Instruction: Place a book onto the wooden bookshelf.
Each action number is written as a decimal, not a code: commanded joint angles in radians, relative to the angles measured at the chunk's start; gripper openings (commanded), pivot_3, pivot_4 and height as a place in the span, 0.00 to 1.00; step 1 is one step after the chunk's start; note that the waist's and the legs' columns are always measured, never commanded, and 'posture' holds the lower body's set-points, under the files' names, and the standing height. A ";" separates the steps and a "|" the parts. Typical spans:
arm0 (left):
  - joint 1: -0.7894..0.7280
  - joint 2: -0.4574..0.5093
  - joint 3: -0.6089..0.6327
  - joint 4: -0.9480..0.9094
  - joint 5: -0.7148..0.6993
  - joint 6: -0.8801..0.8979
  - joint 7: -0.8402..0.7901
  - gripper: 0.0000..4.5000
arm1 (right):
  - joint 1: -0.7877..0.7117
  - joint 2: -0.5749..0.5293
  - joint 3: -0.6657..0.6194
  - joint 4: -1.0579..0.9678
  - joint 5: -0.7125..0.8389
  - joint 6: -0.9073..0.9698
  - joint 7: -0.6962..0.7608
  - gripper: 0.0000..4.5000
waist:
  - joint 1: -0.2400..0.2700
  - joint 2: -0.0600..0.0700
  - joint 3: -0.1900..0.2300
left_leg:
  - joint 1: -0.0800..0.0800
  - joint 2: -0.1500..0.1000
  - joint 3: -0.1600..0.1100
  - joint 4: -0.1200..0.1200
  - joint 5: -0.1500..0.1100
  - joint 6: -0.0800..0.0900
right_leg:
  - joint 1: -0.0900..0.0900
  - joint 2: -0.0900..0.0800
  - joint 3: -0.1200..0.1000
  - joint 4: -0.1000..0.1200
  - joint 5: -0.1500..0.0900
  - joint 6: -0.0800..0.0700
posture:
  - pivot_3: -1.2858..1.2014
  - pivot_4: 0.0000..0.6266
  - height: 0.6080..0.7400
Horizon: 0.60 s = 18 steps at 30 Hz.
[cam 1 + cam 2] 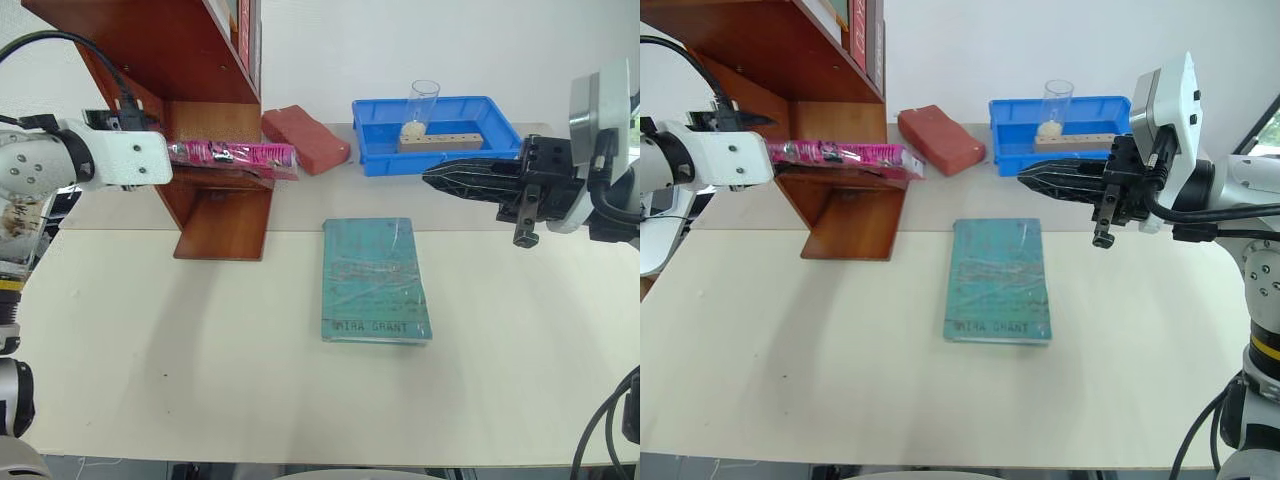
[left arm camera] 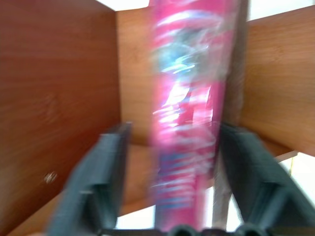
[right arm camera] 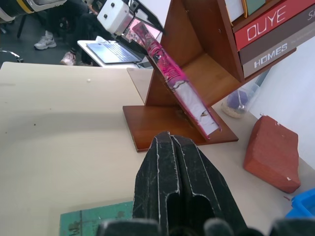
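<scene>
The pink book (image 1: 235, 155) lies flat on a low board of the reddish-brown wooden bookshelf (image 1: 215, 215), its right end poking out past the shelf's side panel. My left gripper (image 2: 174, 128) is at the book's left end, open. The black fingers (image 2: 106, 172) stand apart from the cover, with a gap showing on both sides. In the right wrist view the book (image 3: 182, 91) slants across the shelf opening. My right gripper (image 1: 432, 180) hangs shut and empty above the table's right side, in front of the blue tray.
A teal book (image 1: 375, 280) marked "Mira Grant" lies flat mid-table. A red brick-like block (image 1: 305, 138) sits just right of the shelf. The blue tray (image 1: 500, 150) at the back holds a glass (image 1: 423, 105) and a drilled wooden block (image 1: 440, 140). Other books (image 3: 275, 34) stand on an upper shelf.
</scene>
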 commanded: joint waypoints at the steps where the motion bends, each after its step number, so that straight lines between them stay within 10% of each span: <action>1: 0.015 0.038 0.046 -0.032 -0.014 0.016 -0.012 1.00 | -0.012 -0.006 -0.015 -0.002 -0.006 -0.029 0.002 0.00 | 0.003 0.000 0.000 | 0.000 0.000 0.000 0.000 0.000 0.000 | 0.000 0.000 0.000 0.000 0.000 0.000 | 0.52 0.24 1.00; 9: 0.084 0.093 0.169 -0.145 -0.150 0.142 -0.100 1.00 | -0.023 -0.008 0.007 0.032 -0.041 -0.061 0.031 0.00 | 0.007 0.000 0.000 | -0.001 0.000 0.000 0.000 0.000 0.000 | -0.001 0.000 0.000 0.000 0.000 0.000 | 0.52 0.24 1.00; 16: 0.236 0.072 0.494 -0.424 -0.639 0.793 -0.255 1.00 | 0.025 -0.053 0.054 0.102 -0.164 -0.172 0.127 0.00 | 0.005 0.000 0.000 | 0.000 0.000 0.000 0.000 0.000 0.000 | 0.000 0.000 -0.001 0.000 -0.001 0.000 | 0.52 0.24 1.00; 18: 0.345 0.066 0.596 -0.446 -0.682 0.893 -0.268 1.00 | 0.059 -0.083 0.070 0.126 -0.219 -0.219 0.164 0.14 | 0.000 0.000 0.000 | 0.002 0.000 0.000 0.000 0.000 0.000 | 0.001 0.000 -0.001 0.000 -0.001 0.001 | 0.52 0.24 1.00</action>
